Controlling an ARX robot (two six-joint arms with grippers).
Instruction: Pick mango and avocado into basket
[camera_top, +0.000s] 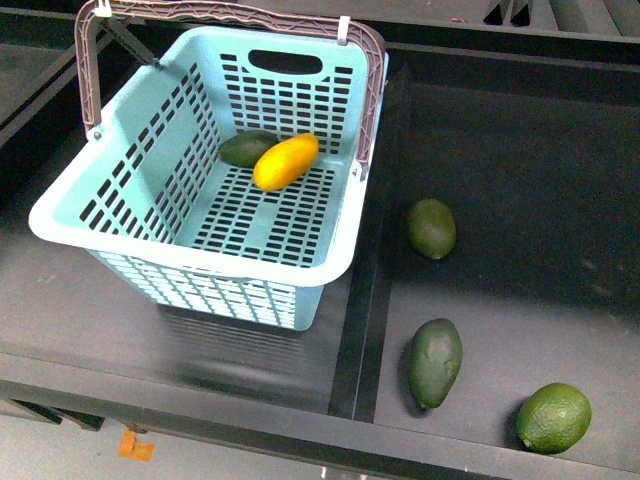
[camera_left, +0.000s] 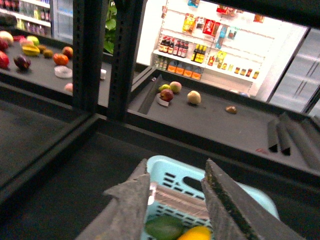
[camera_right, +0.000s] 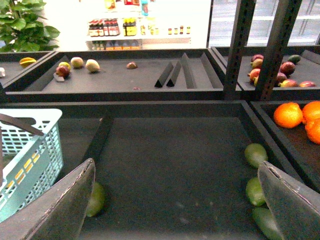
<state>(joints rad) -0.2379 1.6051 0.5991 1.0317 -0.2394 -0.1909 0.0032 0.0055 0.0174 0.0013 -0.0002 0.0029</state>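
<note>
The light blue basket stands on the left of the dark shelf. Inside it, against the far wall, lies the yellow-orange mango, touching a dark green avocado. No gripper shows in the front view. In the left wrist view my left gripper hangs open above the basket, and the avocado and mango show between its fingers. My right gripper is spread wide open over the dark tray, holding nothing, with the basket off to one side.
On the tray right of the basket lie two more dark green oval fruits and a brighter, rounder green fruit. A raised divider separates tray and basket. Oranges sit in a neighbouring bin. Shelf posts stand behind.
</note>
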